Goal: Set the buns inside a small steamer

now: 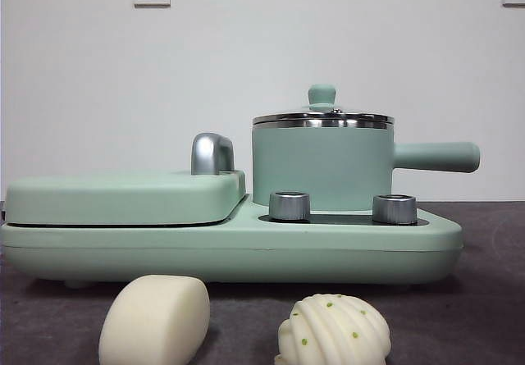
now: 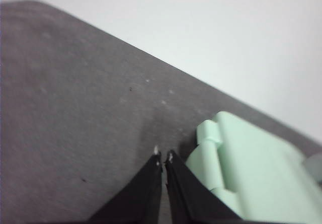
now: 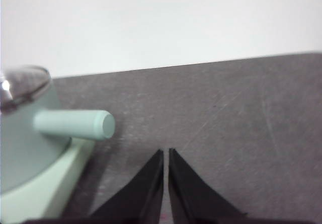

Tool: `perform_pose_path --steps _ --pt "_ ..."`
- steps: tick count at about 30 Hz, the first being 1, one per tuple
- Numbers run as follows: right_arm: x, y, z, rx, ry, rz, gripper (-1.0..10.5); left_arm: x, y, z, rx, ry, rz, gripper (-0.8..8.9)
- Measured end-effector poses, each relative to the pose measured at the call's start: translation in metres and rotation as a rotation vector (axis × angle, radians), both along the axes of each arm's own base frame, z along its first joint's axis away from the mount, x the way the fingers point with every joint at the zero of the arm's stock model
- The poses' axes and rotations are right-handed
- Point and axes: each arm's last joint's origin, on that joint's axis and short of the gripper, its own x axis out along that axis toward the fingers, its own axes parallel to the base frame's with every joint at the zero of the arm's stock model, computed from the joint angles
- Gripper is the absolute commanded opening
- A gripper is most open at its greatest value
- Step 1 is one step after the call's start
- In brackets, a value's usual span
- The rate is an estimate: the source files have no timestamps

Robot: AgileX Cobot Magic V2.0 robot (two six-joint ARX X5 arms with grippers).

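Observation:
The small steamer (image 1: 321,166), a mint-green pot with a steel rim, a glass lid with a green knob and a long side handle (image 1: 435,157), stands on the right of the mint-green cooker base (image 1: 230,246). The lid is on. The smooth oblong bun (image 1: 156,320) and the ridged bun with green dots (image 1: 334,330) lie on the grey table in front of the base. My left gripper (image 2: 163,156) is shut and empty beside the base's flat end (image 2: 251,168). My right gripper (image 3: 166,152) is shut and empty, clear of the steamer's handle (image 3: 75,124). Neither arm shows in the front view.
A flat mint-green lidded griddle plate (image 1: 123,197) with a chrome handle (image 1: 212,153) takes up the base's left half. Two steel knobs (image 1: 289,205) sit in front of the pot. A white wall with sockets stands behind the grey table (image 3: 241,113).

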Motion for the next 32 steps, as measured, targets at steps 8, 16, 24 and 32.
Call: perform_pose_path --steps 8,16,24,32 --pt "-0.001 0.002 0.01 0.234 -0.078 0.09 0.1 0.0 -0.001 0.004 -0.235 -0.038 -0.035 0.16" --pt "-0.01 0.004 0.044 0.348 -0.164 0.154 0.1 -0.002 -0.002 0.026 -0.315 -0.228 -0.085 0.16" --pt "-0.029 0.004 0.097 0.329 -0.196 0.159 0.1 -0.016 -0.004 0.072 -0.242 -0.327 -0.165 0.16" --pt "-0.04 0.004 0.148 0.15 -0.172 0.138 0.1 -0.028 -0.004 0.124 0.006 -0.235 -0.147 0.16"
